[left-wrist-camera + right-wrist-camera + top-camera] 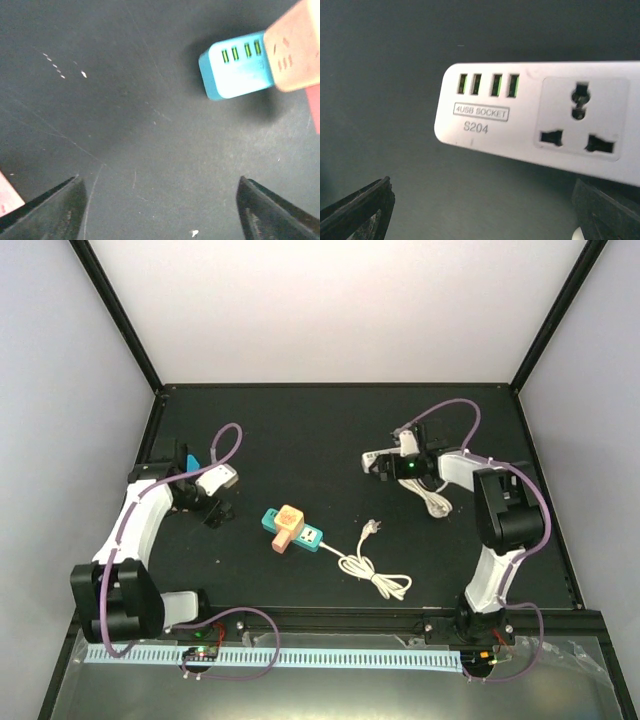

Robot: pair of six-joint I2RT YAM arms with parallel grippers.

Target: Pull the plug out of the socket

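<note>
Reading the white power strip under the right wrist camera, we note "4USB SOCKET" in a box, "S204" beneath it, four green USB slots above and one mains outlet alongside. It lies in the right half of the worktop, toward the far edge. The right arm rises from the near edge and bends left over it, with the right gripper spread wide. The orange plug sits in the teal power strip mid-worktop. The left arm curves in from the left edge, and the left gripper is wide, holding nothing, short of the strip. A white cable coils just to the right.
</note>
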